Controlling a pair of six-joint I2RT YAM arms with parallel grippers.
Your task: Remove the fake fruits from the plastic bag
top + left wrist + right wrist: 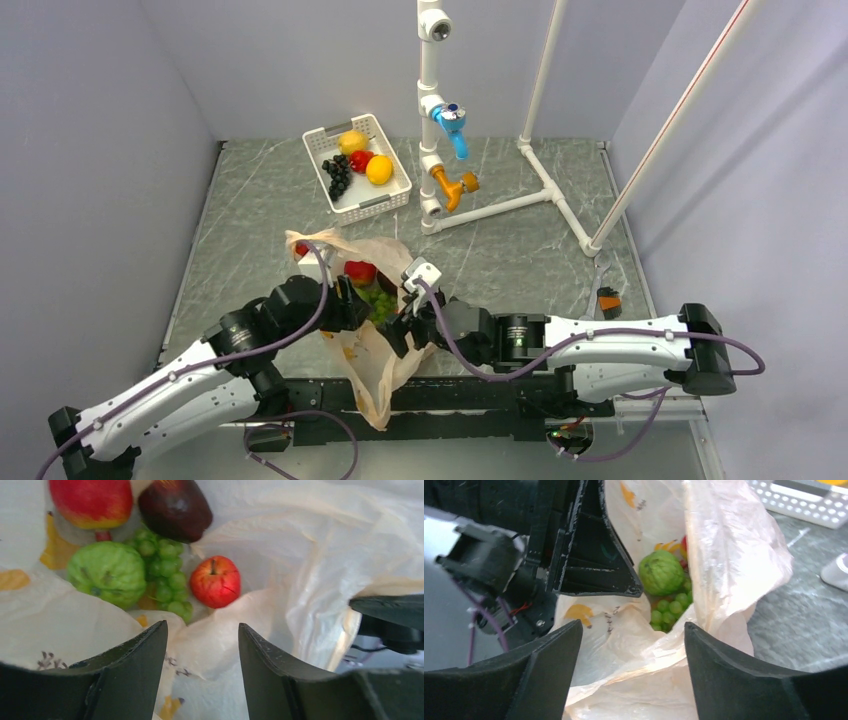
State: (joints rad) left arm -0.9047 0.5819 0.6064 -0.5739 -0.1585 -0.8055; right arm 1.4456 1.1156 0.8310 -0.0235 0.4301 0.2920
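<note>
The peach plastic bag (375,355) lies crumpled between my two arms, its mouth facing up. Inside it, the left wrist view shows a large red apple (92,502), a dark maroon fruit (175,509), a round green fruit (107,572), a green grape bunch (167,575) and a small red apple (216,581). My left gripper (202,626) is open at the bag's mouth, with loose film lying in the gap. My right gripper (633,625) is open over the bag's near folds. It looks in at the green fruit (661,572) and the grapes (669,610).
A white basket (392,197) at the back holds a lemon, an orange fruit, a red fruit and black grapes. A white pipe frame (500,205) with blue and orange taps stands behind and to the right. The two grippers are very close together at the bag.
</note>
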